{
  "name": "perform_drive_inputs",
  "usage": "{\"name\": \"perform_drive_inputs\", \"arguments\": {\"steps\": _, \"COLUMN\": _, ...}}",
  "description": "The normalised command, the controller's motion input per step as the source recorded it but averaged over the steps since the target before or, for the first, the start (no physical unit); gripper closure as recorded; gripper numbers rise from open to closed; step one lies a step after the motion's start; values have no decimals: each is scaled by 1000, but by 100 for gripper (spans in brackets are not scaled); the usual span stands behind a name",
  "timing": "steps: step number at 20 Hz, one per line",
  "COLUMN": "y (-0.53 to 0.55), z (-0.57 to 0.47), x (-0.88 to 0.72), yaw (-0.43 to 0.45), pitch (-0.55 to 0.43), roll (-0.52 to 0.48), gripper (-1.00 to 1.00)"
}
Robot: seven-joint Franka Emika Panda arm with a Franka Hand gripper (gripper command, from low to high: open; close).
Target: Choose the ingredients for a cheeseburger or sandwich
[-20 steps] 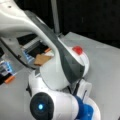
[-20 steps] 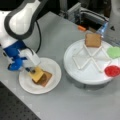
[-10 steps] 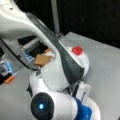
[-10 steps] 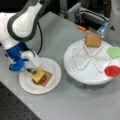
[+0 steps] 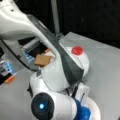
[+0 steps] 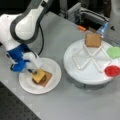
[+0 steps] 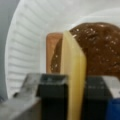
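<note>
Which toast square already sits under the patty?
The toast square on the small paper plate, beneath the patty. The other toast lies bare on the divided tray.

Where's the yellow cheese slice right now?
The cheese slice is clamped in the gripper, over the patty on the paper plate at a front view's left.

yellow cheese (image 6: pixel 38 75) over patty (image 7: pixel 100 47), toast (image 7: pixel 52 47)
</note>
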Motion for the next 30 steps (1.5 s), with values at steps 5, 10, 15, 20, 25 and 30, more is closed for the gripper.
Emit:
{"name": "perform_drive_inputs", "arguments": {"steps": 5, "y": -16, "z": -106, "x": -231, "yaw": 71, "pitch": -54, "roll": -297, "gripper": 100}}
{"name": "perform_drive_inputs", "arguments": {"steps": 10, "y": 33, "z": -132, "x": -238, "yaw": 63, "pitch": -84, "roll": -310, "gripper": 100}}
{"name": "perform_drive_inputs", "arguments": {"steps": 15, "y": 121, "z": -99, "x": -220, "yaw": 37, "pitch": -104, "roll": -247, "gripper": 100}}
{"name": "perform_drive_inputs", "arguments": {"steps": 20, "y": 196, "z": -93, "x": -209, "yaw": 22, "pitch": -113, "roll": -211, "gripper": 100}}
{"name": "perform_drive_inputs", "arguments": {"steps": 25, "y": 221, "z": -83, "x": -221, "yaw": 6, "pitch": -115, "roll": -237, "gripper": 100}}
{"name": "perform_drive_inputs", "arguments": {"steps": 30, "y": 173, "z": -74, "x": -246, "yaw": -9, "pitch": -120, "roll": -254, "gripper": 100}}
